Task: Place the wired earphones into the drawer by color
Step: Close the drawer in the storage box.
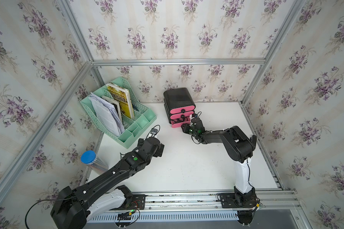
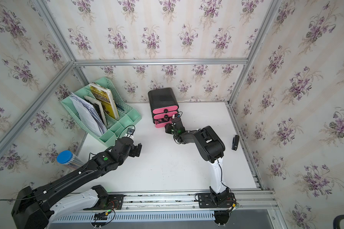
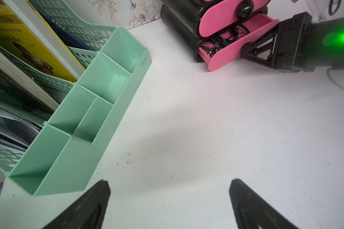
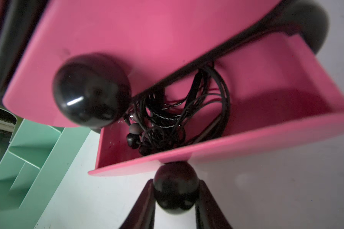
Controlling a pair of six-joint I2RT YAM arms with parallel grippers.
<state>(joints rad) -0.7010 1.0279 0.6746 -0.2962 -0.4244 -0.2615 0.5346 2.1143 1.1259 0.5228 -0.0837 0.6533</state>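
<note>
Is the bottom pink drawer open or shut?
Open: the drawer juts out of its cabinet, black earphones showing inside.

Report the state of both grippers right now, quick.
left gripper: open, holding nothing.
right gripper: opening, letting go of the black knob of the pulled-out bottom drawer.
</note>
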